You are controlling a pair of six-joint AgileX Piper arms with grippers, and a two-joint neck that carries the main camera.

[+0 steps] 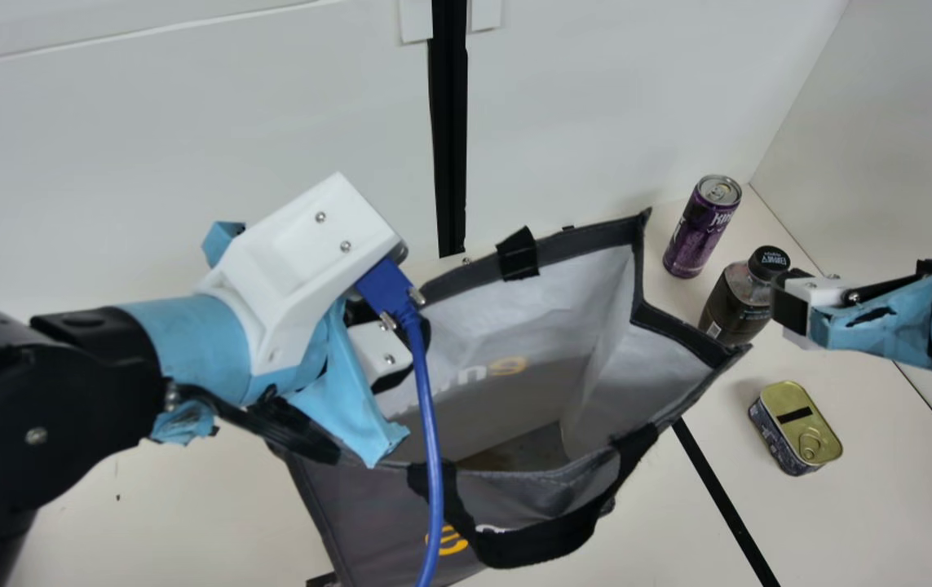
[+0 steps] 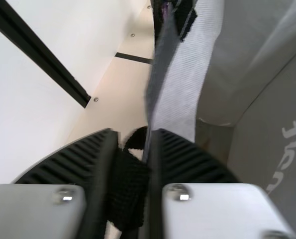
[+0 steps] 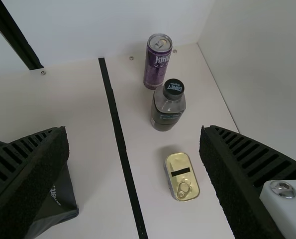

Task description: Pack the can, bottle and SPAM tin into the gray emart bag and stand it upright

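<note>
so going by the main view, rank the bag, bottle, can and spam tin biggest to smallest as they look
1. bag, easily largest
2. bottle, can and SPAM tin: too close to rank, and the bottle is partly hidden

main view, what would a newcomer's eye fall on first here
Probably the large gray fabric bag with black straps, gaping open at the centre with its pale lining showing. The bright blue cable would follow, hanging from the left arm's white plastic housing across the bag's mouth. Then the shiny purple can, upright near the back wall at right.
</note>
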